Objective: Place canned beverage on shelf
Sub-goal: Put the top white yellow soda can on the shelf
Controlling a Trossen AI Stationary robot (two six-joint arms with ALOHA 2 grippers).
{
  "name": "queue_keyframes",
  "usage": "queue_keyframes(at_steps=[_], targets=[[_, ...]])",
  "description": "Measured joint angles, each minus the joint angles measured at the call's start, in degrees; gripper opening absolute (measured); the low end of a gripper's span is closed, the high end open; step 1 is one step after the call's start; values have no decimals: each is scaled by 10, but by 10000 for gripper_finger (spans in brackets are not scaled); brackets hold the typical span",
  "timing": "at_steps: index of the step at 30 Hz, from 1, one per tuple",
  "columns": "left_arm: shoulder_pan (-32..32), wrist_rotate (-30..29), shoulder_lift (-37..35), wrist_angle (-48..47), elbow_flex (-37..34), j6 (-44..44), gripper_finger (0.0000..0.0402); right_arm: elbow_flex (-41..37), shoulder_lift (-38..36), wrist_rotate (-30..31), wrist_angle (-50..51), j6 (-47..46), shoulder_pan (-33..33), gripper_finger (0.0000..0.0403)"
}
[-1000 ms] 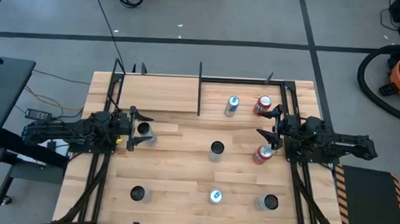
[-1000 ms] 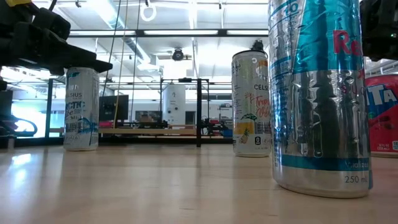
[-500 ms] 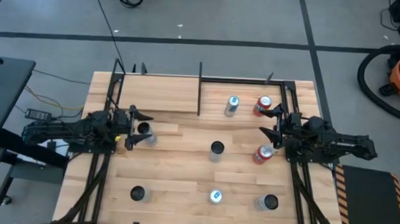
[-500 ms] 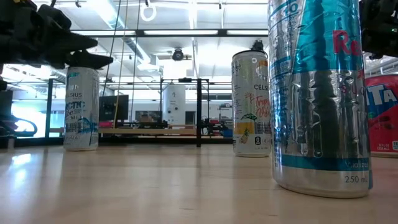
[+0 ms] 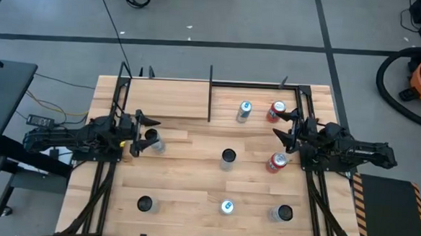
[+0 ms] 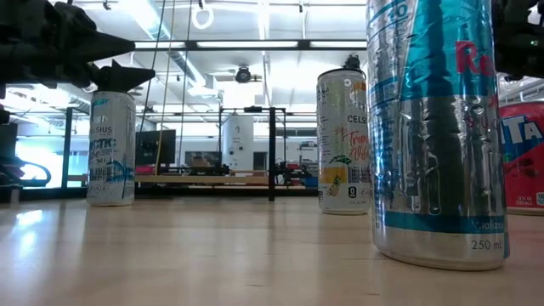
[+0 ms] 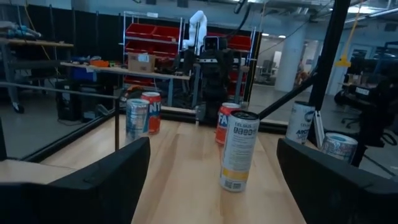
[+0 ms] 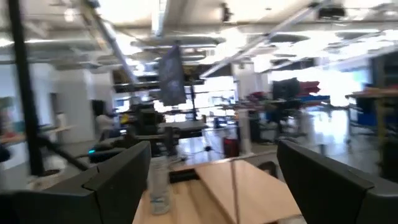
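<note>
1. Eight cans are counted on the worktop (image 5: 193, 168): two red cans (image 5: 276, 111) (image 5: 277, 162) and six silver or dark ones (image 5: 244, 110) (image 5: 228, 157) (image 5: 152, 137) (image 5: 144, 203) (image 5: 227, 206) (image 5: 284, 214).
2. One shelf (image 5: 168, 98) is seen.
3. Two claws are seen, a left claw (image 5: 142, 134) and a right claw (image 5: 288, 127).

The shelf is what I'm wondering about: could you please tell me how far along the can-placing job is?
Done: nothing yet; the shelf is bare. In hand: the left pincer is open above a pale can, not gripping it. The right pincer is open and empty between the back red can and the front red can. Left: grasp a can, carry it over and set it on the shelf.
</note>
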State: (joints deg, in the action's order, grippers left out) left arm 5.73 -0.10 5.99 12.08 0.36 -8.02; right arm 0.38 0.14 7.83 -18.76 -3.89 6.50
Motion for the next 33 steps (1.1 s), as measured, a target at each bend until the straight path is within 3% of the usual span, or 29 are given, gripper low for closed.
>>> queue_keyframes(at_steps=[26,30,33], targets=[[0,-1,0,76,0,-3,353,0,3,14,-78,7,0,359],[0,-1,0,94,0,-2,353,37,18,6,-73,30,0,359],[0,-1,0,115,3,-5,353,81,45,-37,-49,44,0,359]])
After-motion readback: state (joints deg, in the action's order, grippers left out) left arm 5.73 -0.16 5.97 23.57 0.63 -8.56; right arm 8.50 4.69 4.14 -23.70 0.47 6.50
